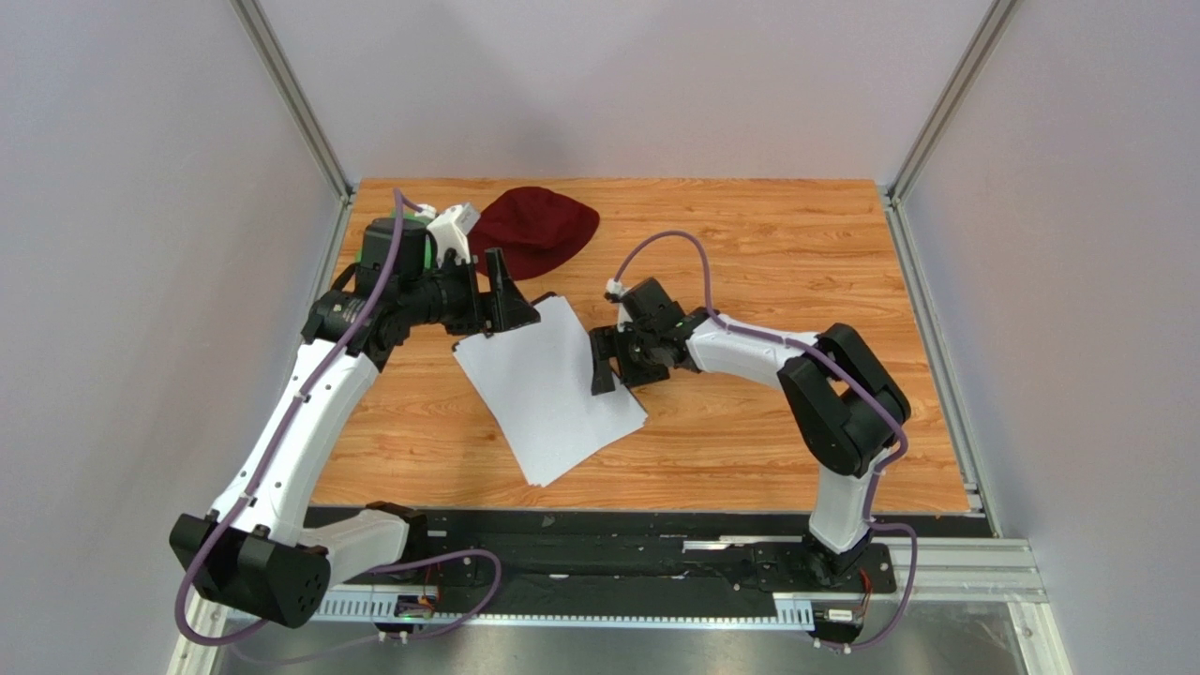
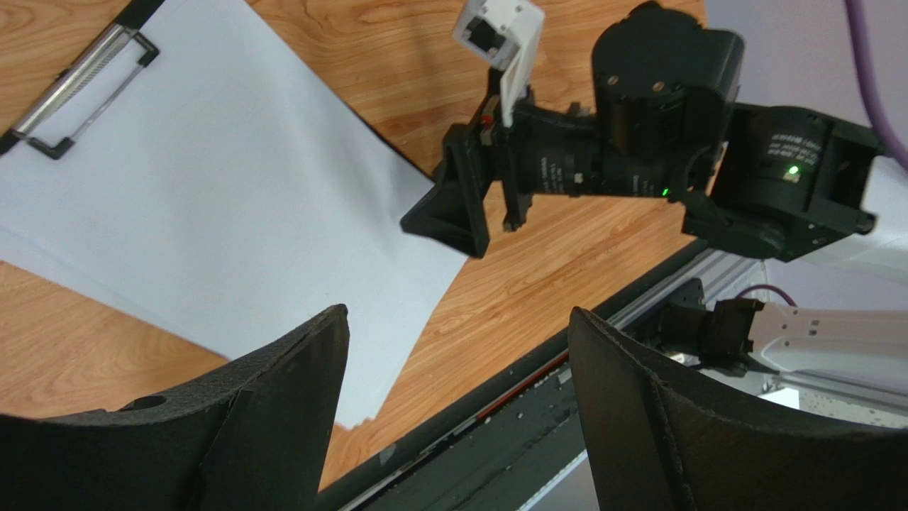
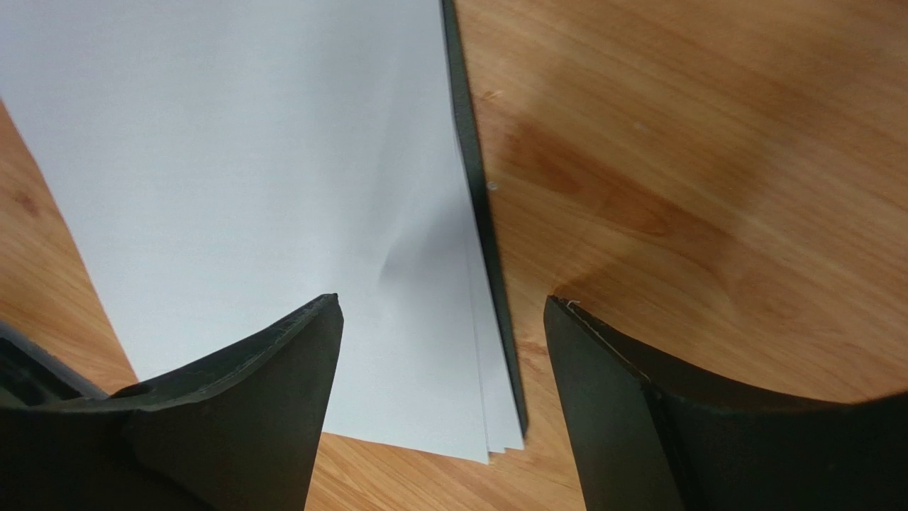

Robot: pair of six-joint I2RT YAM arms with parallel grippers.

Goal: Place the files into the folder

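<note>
Top external view: the white files [image 1: 550, 387] lie in a tilted stack in the middle of the counter [image 1: 789, 239], between the two arms, with a dark red cap [image 1: 542, 225] just beyond. The left fingers [image 1: 510, 301] are high above the stack, spread wide and holding nothing. The right fingers [image 1: 606, 363] are likewise wide apart and empty, straddling the stack's right long edge. There the right wrist view shows the folder [image 3: 482, 213] as a thin black rim under slightly fanned sheets. Left wrist view: the silver clip [image 2: 77, 94] lies over the files' short edge.
</note>
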